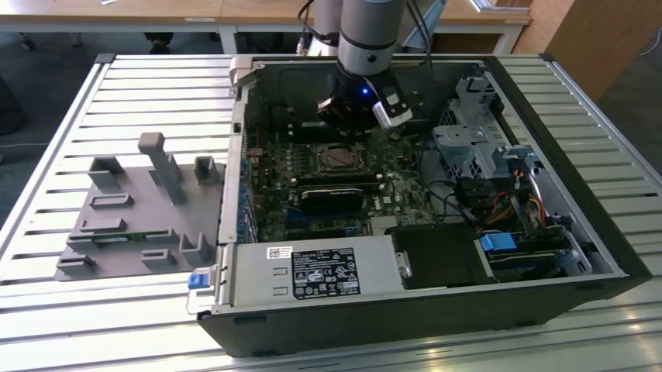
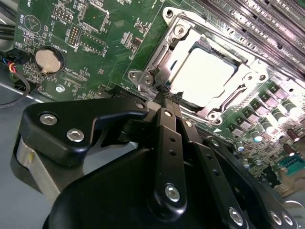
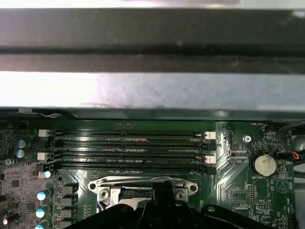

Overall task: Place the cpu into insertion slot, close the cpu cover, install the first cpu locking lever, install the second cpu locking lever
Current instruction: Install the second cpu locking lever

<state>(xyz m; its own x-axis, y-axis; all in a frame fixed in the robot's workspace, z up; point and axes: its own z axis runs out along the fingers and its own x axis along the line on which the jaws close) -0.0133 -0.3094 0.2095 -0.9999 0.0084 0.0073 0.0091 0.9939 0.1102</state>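
My gripper [image 2: 167,93] is shut, its fingertips pressed together with nothing seen between them, right at one edge of the socket. The cpu [image 2: 202,76], with its pale metal top, lies seated in the insertion slot [image 1: 336,157] on the green board. The silvery cpu cover [image 2: 160,58] lies flat around it like a frame. In the exterior view the gripper [image 1: 357,130] hangs just behind the socket, inside the open computer case. The first wrist view has the cover's edge [image 3: 143,182] just beyond the gripper [image 3: 162,191].
Long black memory slots [image 3: 128,148] run beside the socket. A coin battery [image 2: 49,59] sits on the board. A power supply box [image 1: 310,271] fills the case's front; a drive cage [image 1: 466,147] and cables stand at the exterior view's right. A grey fixture [image 1: 135,209] lies outside the case.
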